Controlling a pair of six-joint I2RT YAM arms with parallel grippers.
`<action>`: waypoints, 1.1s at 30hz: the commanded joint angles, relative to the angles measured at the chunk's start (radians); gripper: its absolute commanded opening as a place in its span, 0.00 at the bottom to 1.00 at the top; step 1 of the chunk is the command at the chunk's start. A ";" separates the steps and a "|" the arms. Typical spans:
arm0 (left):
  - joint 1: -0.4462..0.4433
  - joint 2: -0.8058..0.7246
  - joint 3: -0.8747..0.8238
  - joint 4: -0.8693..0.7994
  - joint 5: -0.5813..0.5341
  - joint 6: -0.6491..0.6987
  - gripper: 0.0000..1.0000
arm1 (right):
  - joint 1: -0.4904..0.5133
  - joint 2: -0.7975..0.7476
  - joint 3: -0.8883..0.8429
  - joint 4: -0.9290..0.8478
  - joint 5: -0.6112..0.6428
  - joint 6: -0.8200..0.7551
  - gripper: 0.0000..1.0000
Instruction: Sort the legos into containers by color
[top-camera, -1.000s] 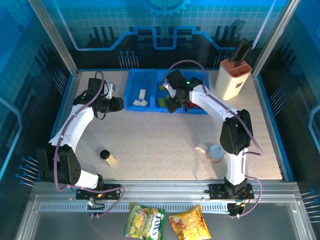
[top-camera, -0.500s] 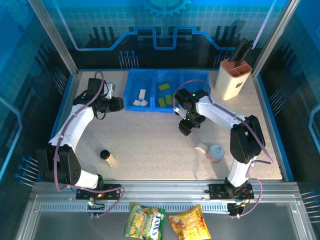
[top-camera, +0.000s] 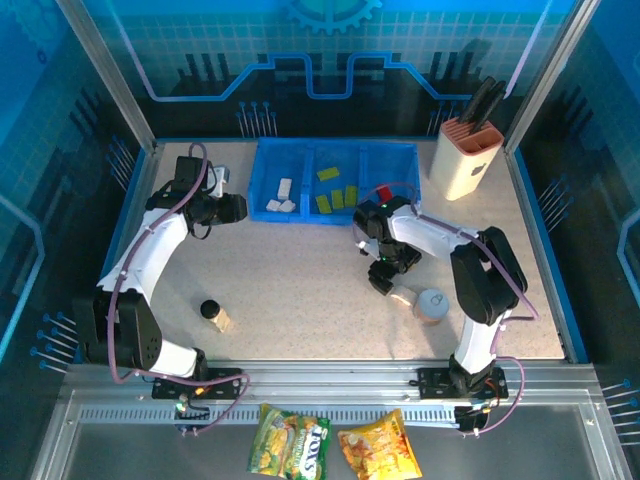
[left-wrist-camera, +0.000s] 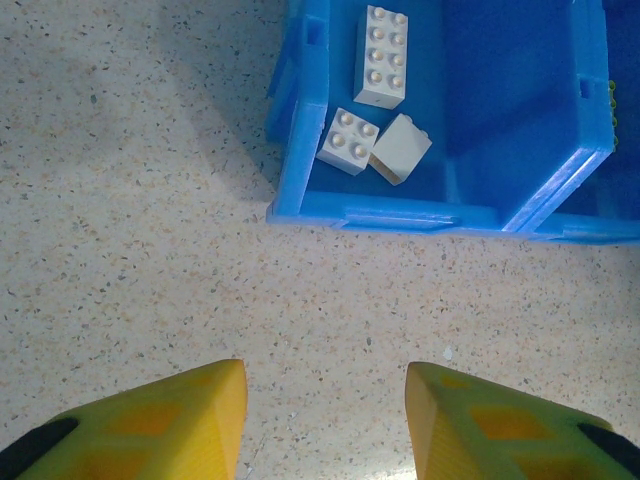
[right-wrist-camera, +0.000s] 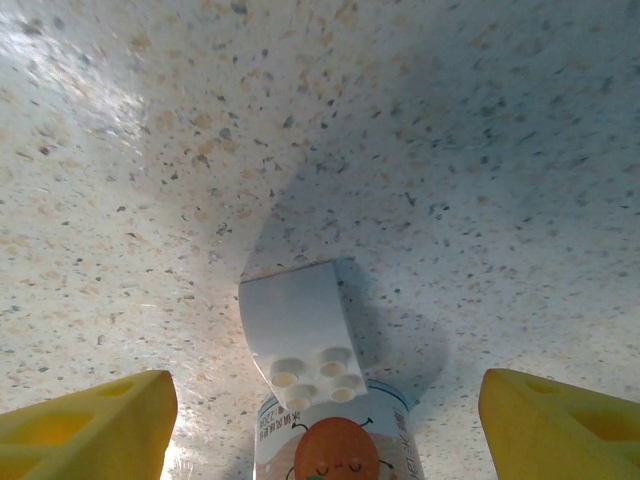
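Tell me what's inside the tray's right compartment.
One red brick shows in that compartment; the right arm covers its near-left corner, so anything there is hidden.

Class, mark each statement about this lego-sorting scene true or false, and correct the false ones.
1. Three white bricks lie in the blue tray's left compartment. True.
2. The middle compartment is bare. False: it holds lime green bricks.
3. A loose white brick lies on the table beside the tin can. True.
4. The right arm's jaws are clamped shut. False: they stand wide open near the loose white brick.
5. The knife block lies toppled. False: it stands upright, right of the tray.
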 joint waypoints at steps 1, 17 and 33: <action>0.014 -0.014 -0.001 0.001 0.033 -0.001 0.47 | 0.014 0.029 -0.028 -0.016 -0.020 -0.022 0.80; 0.018 -0.005 -0.001 0.000 0.033 -0.002 0.47 | 0.012 0.091 -0.106 0.033 0.034 -0.040 0.64; 0.021 -0.010 -0.001 0.002 0.033 -0.002 0.47 | 0.018 0.048 -0.112 0.033 0.027 -0.051 0.41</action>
